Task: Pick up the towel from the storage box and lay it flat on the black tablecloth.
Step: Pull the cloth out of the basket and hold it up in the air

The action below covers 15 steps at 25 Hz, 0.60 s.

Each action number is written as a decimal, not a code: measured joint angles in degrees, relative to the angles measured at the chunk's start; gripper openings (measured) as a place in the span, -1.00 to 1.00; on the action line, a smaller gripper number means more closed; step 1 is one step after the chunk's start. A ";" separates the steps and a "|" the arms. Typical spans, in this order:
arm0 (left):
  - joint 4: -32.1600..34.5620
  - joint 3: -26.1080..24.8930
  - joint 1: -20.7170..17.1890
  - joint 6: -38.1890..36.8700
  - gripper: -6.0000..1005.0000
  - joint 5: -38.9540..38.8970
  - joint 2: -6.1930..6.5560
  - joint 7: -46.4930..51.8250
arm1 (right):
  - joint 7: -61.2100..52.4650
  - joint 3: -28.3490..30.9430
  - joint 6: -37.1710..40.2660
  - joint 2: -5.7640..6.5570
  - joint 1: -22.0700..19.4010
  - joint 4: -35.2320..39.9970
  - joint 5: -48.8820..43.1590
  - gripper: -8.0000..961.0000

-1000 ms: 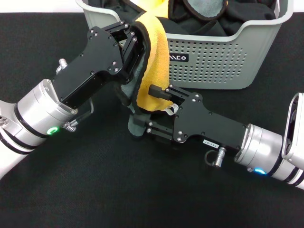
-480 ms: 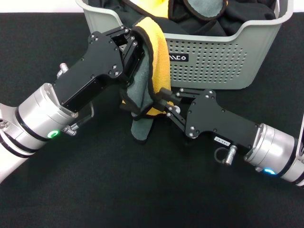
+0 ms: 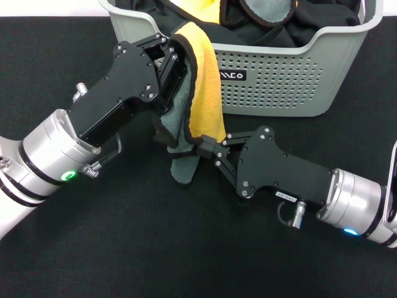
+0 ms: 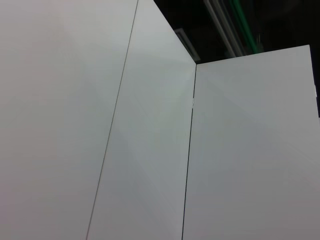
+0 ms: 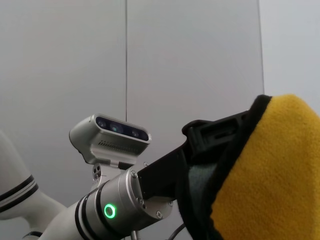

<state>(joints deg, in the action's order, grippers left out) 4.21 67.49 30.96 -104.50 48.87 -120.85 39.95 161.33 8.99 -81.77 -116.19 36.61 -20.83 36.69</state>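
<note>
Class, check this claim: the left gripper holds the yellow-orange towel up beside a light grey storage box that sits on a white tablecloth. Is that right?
One detail is wrong: the tablecloth is black, not white, as the head view shows. The rest stands: the left gripper holds the towel up beside the light grey storage box, with the right gripper at the towel's lower edge.

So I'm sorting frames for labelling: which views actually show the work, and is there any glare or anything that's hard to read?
Head view: even light, both grippers and the yellow-orange, grey-green towel clear; black cloths in the light grey perforated storage box merge into one dark mass. Left wrist view: only pale wall panels. Right wrist view: towel looms close, left arm behind.
</note>
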 joint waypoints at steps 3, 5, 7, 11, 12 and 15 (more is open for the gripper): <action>0.00 -0.16 -0.09 0.06 -0.93 -0.03 0.00 -0.60 | 1.22 -0.06 -0.44 0.00 -0.43 0.02 -0.06 -0.99; 0.00 -0.22 -0.33 0.19 -0.93 -0.05 0.00 -1.27 | 1.49 -0.07 -1.75 0.00 -0.83 0.47 -0.07 -0.99; 0.00 -0.35 -0.82 0.84 -0.93 -0.06 0.00 -2.00 | 1.60 0.01 -4.15 0.00 -1.46 1.62 0.03 -0.99; 0.00 -0.52 -2.18 3.69 -0.93 -0.09 0.03 -2.59 | 1.62 2.45 -10.72 0.27 -4.32 5.06 0.44 -0.99; 0.00 -0.52 -2.53 4.22 -0.93 -0.10 0.07 -2.59 | 1.59 3.78 -12.61 0.35 -5.31 5.96 0.45 -0.99; 0.00 -0.52 -3.90 5.88 -0.93 -0.17 0.24 -2.58 | 1.27 6.76 -17.09 0.55 -7.10 7.98 0.44 -0.99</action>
<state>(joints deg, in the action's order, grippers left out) 4.22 66.97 27.06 -98.62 48.70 -120.61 37.37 162.60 15.75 -98.87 -115.64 29.51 -12.84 37.13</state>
